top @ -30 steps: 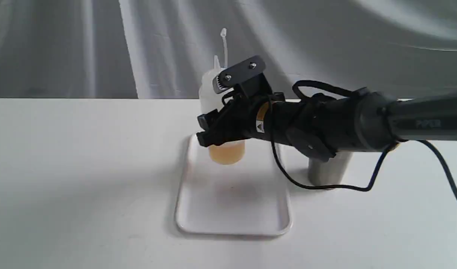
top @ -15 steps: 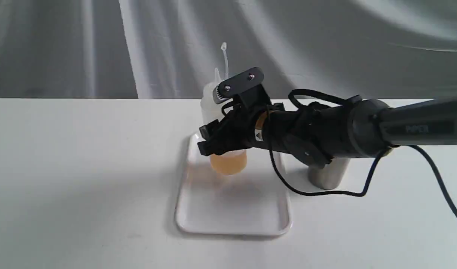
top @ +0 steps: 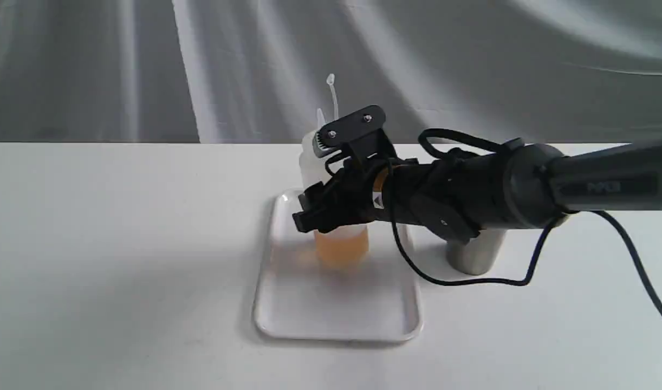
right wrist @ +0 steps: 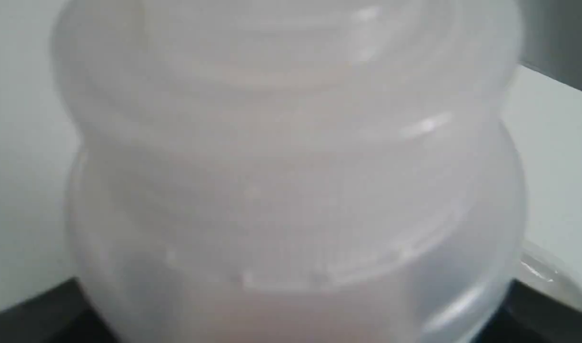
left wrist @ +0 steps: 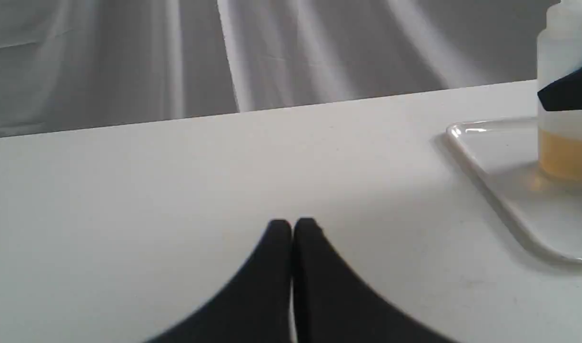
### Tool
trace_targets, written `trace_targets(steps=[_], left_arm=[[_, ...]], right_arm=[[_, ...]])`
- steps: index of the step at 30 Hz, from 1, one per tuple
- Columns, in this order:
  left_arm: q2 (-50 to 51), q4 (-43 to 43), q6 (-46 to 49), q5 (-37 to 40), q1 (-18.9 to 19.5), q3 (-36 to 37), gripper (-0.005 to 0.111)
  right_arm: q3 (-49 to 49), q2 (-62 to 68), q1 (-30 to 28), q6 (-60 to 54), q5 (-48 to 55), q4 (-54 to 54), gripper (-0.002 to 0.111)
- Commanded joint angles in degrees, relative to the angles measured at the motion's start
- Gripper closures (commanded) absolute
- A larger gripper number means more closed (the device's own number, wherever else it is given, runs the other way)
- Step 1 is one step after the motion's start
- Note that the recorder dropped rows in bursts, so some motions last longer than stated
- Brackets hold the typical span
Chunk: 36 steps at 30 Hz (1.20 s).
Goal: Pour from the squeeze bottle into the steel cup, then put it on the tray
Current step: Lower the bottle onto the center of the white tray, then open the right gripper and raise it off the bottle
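The bottle (top: 342, 246) is seen upright at the centre of the exterior frame, clamped round its middle by the right gripper (top: 325, 214), whose jaws are closed on its body. Its amber liquid is gathered at the base, which is placed over the upper half of the tray (top: 336, 309); whether the base touches the tray floor or hangs just above it cannot be told. The cap strap (top: 332, 95) is raised straight above the nozzle. The cup (top: 474, 257) is found right of centre, just beside the tray's right edge, and is largely hidden behind the right arm. In the right wrist view the frame is filled by the bottle's blurred shoulder (right wrist: 291, 190). In the left wrist view the left gripper (left wrist: 291, 226) is shown with its jaws closed, tips together and nothing between them, above the bare table (left wrist: 176, 181), well apart from the tray (left wrist: 500, 157).
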Motion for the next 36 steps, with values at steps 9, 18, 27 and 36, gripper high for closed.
trace_targets(steps=[9, 18, 27, 36], left_arm=[[-0.1, 0.0, -0.3, -0.4, -0.3, 0.3, 0.107], [-0.1, 0.0, -0.2, -0.4, -0.3, 0.3, 0.107], [-0.1, 0.0, -0.2, -0.4, -0.3, 0.3, 0.107], [-0.1, 0.0, -0.2, -0.4, -0.3, 0.3, 0.107]], right_arm=[[-0.7, -0.4, 0.1, -0.5, -0.8, 1.1, 0.091], [-0.7, -0.4, 0.1, -0.5, 2.0, 2.2, 0.091], [-0.7, -0.4, 0.1, -0.5, 2.0, 2.2, 0.087], [-0.7, -0.4, 0.1, -1.5, 2.0, 2.2, 0.030]])
